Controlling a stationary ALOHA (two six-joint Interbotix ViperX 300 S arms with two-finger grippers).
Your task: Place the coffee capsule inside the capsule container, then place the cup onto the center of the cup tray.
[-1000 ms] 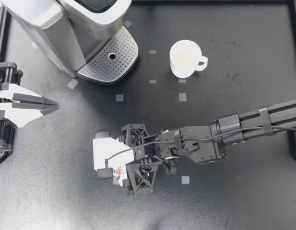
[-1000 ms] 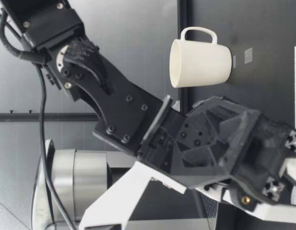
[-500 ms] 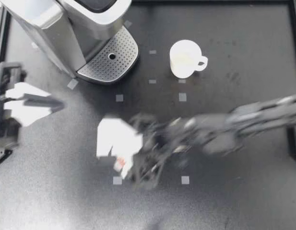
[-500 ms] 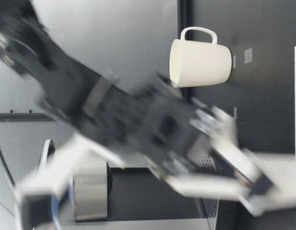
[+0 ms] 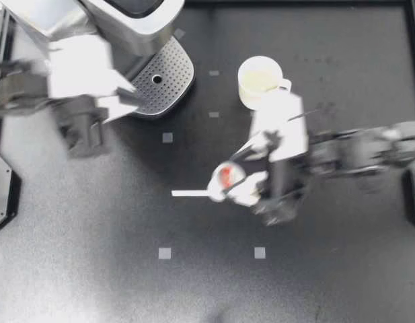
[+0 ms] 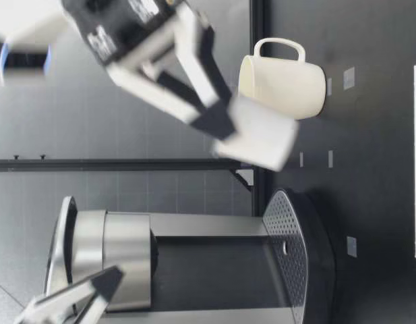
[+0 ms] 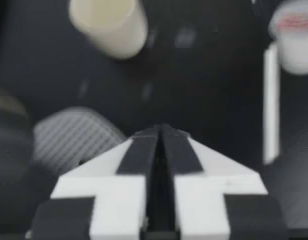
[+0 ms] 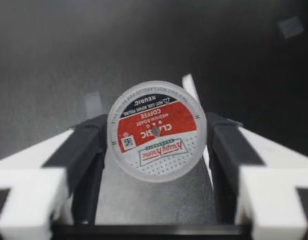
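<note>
The coffee capsule (image 5: 225, 176), white with a red foil lid, hangs above the middle of the table, and my right gripper (image 5: 229, 183) is shut on it. In the right wrist view the capsule (image 8: 156, 131) sits lid-up between both dark pads (image 8: 79, 155). The cream cup (image 5: 259, 81) stands upright just beyond that gripper, handle to the right; the low view shows the cup (image 6: 282, 88) with my right gripper (image 6: 251, 138) above and beside it. My left gripper (image 5: 130, 99) is shut with nothing in it, beside the perforated cup tray (image 5: 157, 81). The left wrist view shows its fingertips (image 7: 161, 135) pressed together.
The silver coffee machine (image 5: 93, 27) fills the back left corner, its cup tray jutting toward the middle. A thin white strip (image 5: 190, 194) lies on the black table just left of the capsule. Small grey tape squares (image 5: 165, 253) dot the mat.
My right gripper has lifted the capsule off the table and carried it right, toward the cup. My left arm has swung from the left edge up to the machine's tray.
</note>
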